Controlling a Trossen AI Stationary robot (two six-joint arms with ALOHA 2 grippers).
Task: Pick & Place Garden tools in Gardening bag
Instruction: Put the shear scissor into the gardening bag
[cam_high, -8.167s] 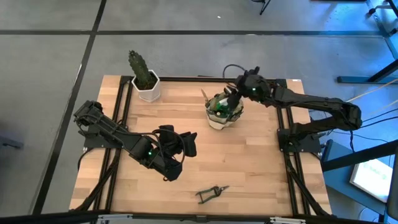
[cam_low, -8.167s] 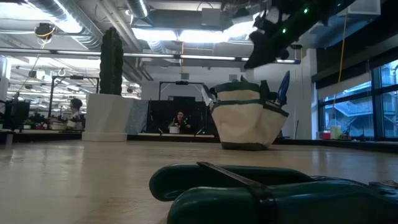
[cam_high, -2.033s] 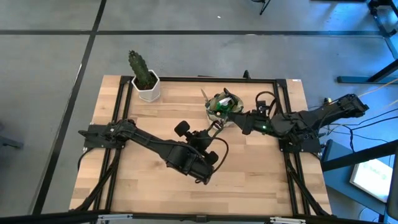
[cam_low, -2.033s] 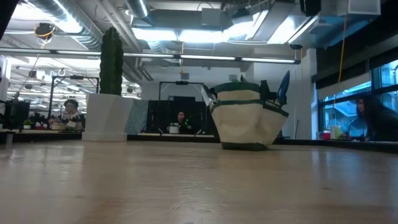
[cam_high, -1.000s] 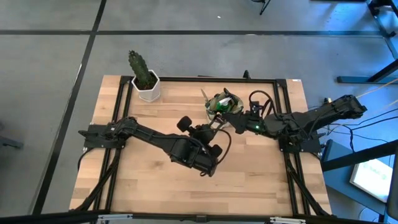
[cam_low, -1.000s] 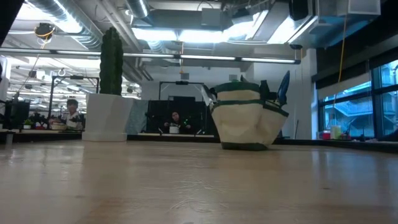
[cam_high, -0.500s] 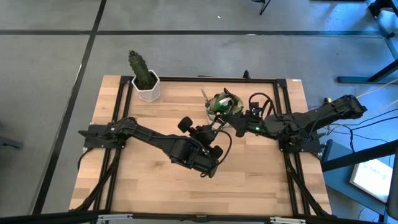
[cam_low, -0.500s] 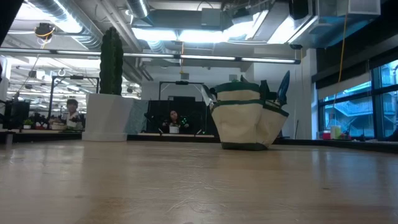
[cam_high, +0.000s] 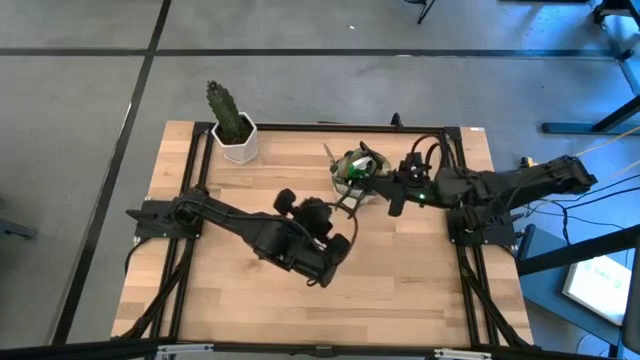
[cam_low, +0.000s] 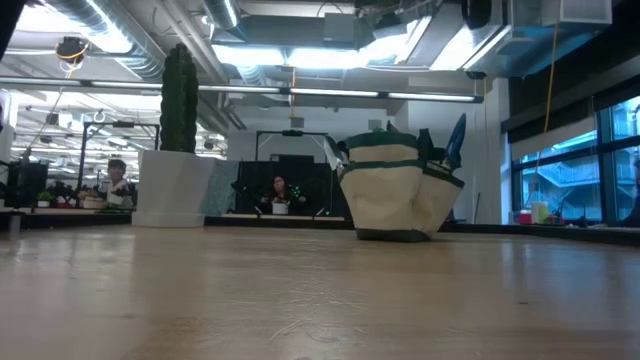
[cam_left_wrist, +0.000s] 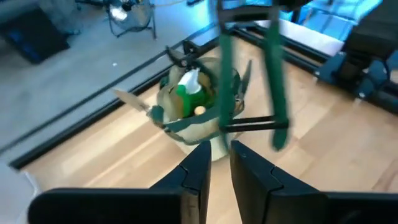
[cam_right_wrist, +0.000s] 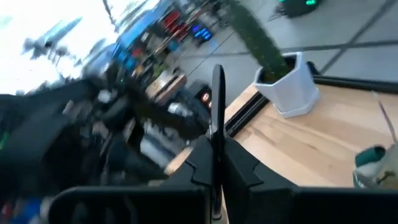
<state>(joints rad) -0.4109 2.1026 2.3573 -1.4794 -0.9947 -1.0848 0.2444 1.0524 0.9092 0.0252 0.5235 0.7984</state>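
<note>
The pruning shears (cam_left_wrist: 273, 81), green-handled and dark, hang in the air beside the gardening bag (cam_high: 358, 175), between my two grippers. My right gripper (cam_right_wrist: 216, 163) is shut on them and comes in from the table's right (cam_high: 388, 203). My left gripper (cam_left_wrist: 217, 155) stands just short of the shears' lower end. Its fingers are a narrow gap apart with nothing between them, and it sits near the table's middle (cam_high: 338, 213). The bag holds a green spray bottle (cam_left_wrist: 188, 93) and other tools. My right gripper pinches a thin dark part of the shears (cam_right_wrist: 216, 118) between its two fingers; which part it is I cannot tell, as it shows edge-on. The fingers come roughly level from the table's right. The shears are lifted clear of the table, beside the bag.
A cactus in a white pot (cam_high: 233, 128) stands at the far left corner. The bag (cam_low: 398, 195) sits at the far middle with tool handles sticking out of its pockets. Bare wood (cam_high: 400, 290) lies across the near half. People sit in the room behind.
My left arm has moved a little toward the table's middle. My right gripper has rolled its wrist and shifted toward the near edge. The shears stay in the air beside the bag.
</note>
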